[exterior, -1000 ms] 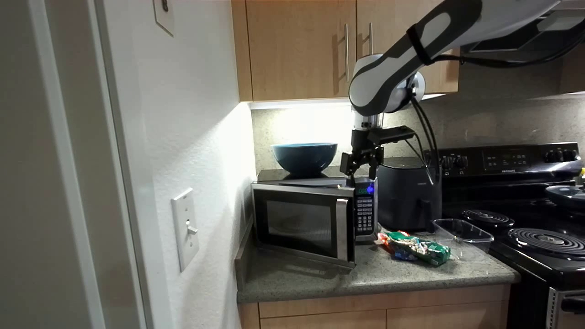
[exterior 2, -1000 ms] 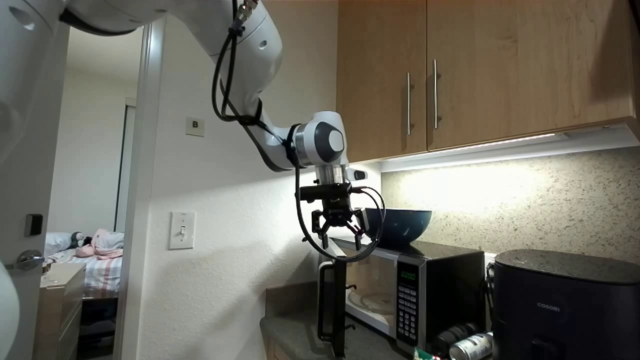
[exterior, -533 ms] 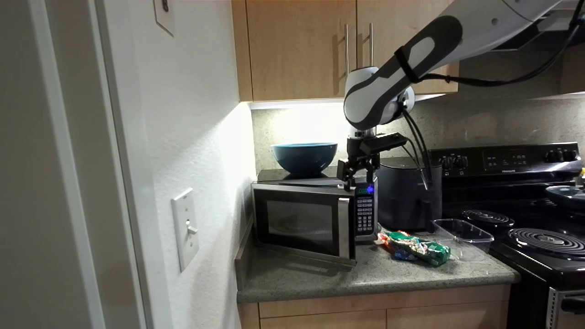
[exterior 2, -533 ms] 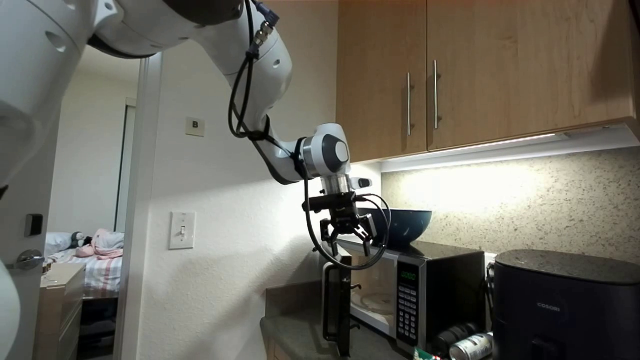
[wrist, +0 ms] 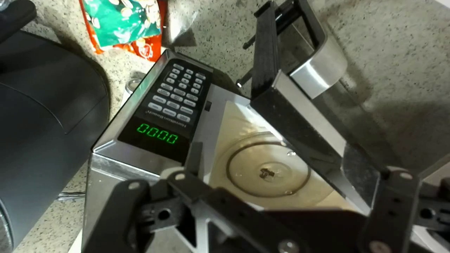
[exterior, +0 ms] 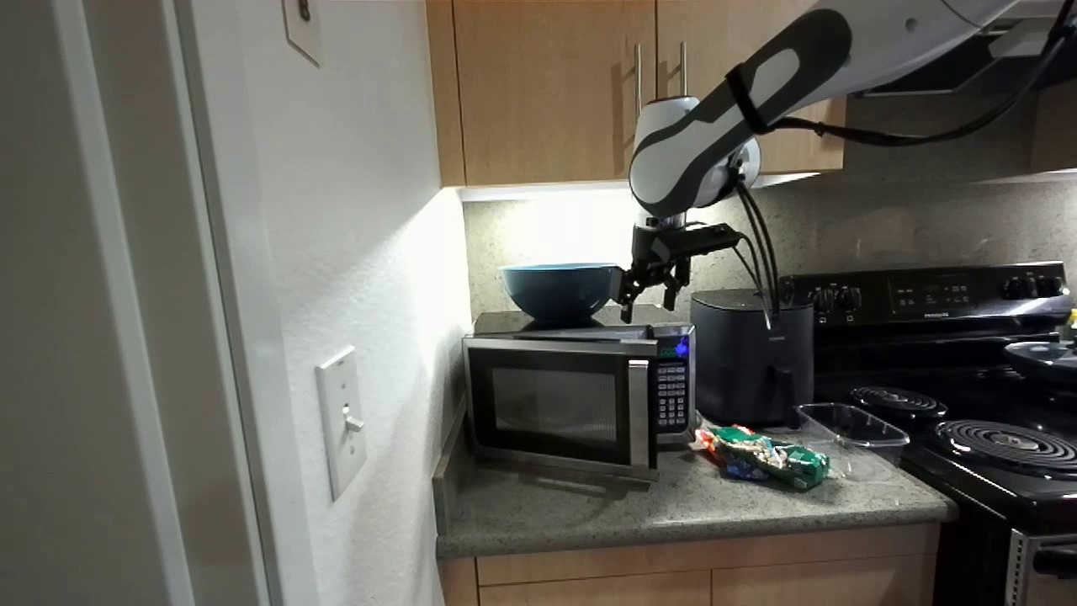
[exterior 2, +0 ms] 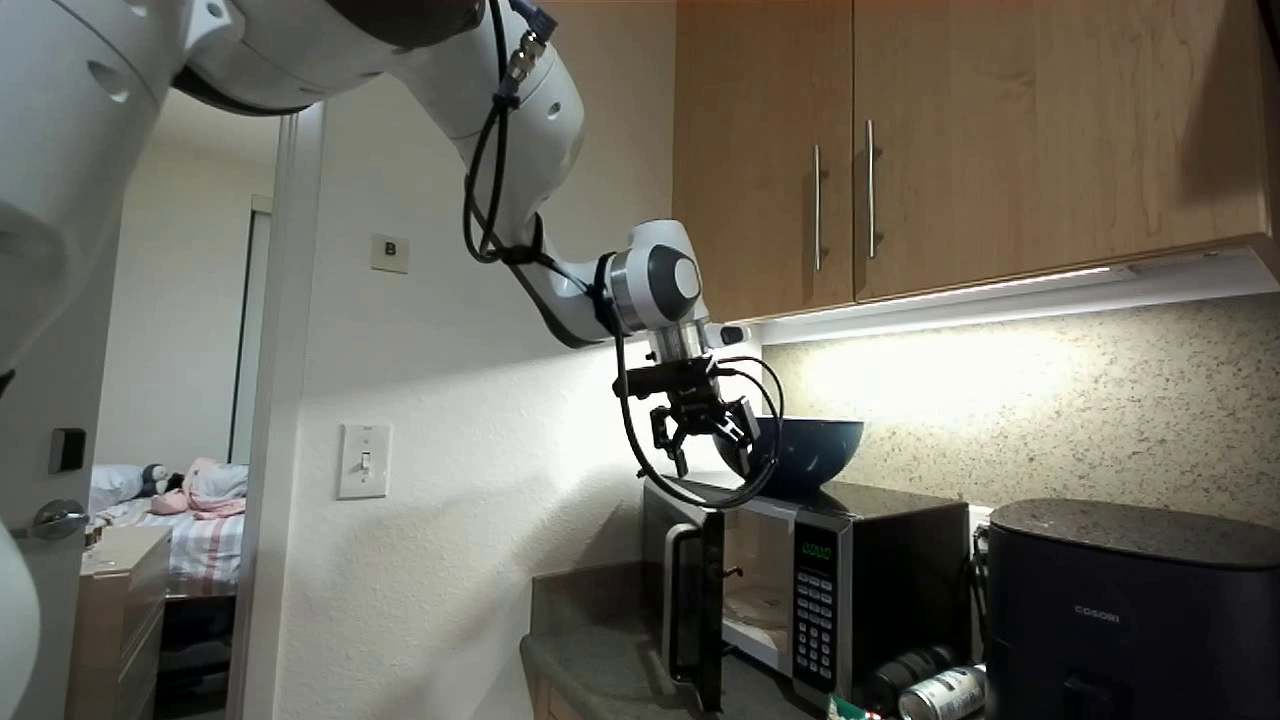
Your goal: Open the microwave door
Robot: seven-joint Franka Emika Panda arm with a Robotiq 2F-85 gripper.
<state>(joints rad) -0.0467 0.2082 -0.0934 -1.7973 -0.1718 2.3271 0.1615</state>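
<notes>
The microwave (exterior: 671, 391) stands on the counter with its control panel lit; it also shows in an exterior view (exterior 2: 895, 580). The microwave door (exterior: 551, 408) is partly open, swung out on its left hinge, and its free edge (exterior 2: 712, 615) stands apart from the body. Its silver handle (exterior: 639, 412) faces outward; it also shows in the wrist view (wrist: 320, 68). The interior with a glass turntable (wrist: 269, 168) shows through the gap. My gripper (exterior: 648, 306) is open and empty, above the door's top free corner; it also shows in an exterior view (exterior 2: 711, 466).
A blue bowl (exterior: 555, 295) sits on the microwave, close to the gripper. A black air fryer (exterior: 749, 362) stands at its right. A snack bag (exterior: 766, 459) and a clear container (exterior: 850, 425) lie in front. Upper cabinets (exterior 2: 960, 140) hang above; a wall is at the left.
My gripper first lowered at the door's top edge, then rose above it and shifted toward the bowl. The door's free edge has swung slightly back toward the microwave body.
</notes>
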